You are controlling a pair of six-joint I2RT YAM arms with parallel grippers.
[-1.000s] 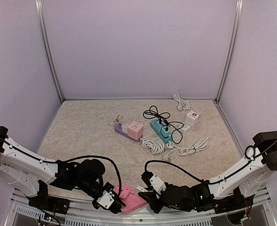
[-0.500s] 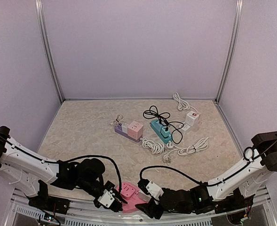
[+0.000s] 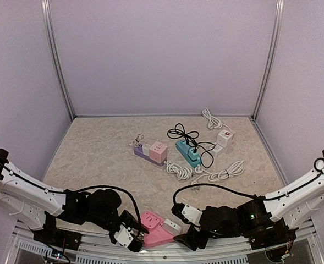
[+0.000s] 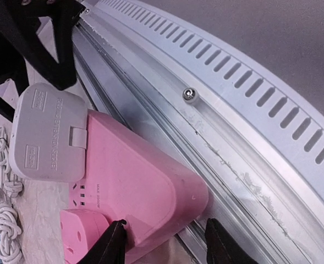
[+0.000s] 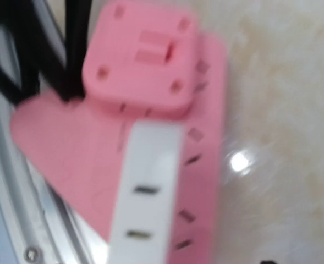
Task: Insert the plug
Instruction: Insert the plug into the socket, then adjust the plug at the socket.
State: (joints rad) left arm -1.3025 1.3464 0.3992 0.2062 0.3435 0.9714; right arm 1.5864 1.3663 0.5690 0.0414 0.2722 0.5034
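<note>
A pink power strip (image 3: 152, 230) lies at the table's near edge, between my two grippers. A white plug (image 3: 171, 224) sits pressed into its top face, beside a pink cube socket (image 3: 149, 220). In the left wrist view my left gripper (image 4: 166, 228) straddles the rounded end of the strip (image 4: 134, 181). One finger touches a corner and the other stands off with a gap, so it is open. My right gripper (image 3: 186, 237) hangs just right of the strip. The blurred right wrist view shows the white plug (image 5: 145, 192) free, with no finger on it.
Farther back lie a purple and pink strip (image 3: 150, 150), a teal strip (image 3: 188, 153) with a black cable plugged in, a white adapter (image 3: 224, 137) and coiled white cables (image 3: 206, 173). A slotted metal rail (image 4: 222, 132) runs along the near edge, right beside the pink strip.
My right gripper has opened off the white plug and pulled back to the right. The left gripper's fingers have spread from the strip's end. The plug stays seated in the strip.
</note>
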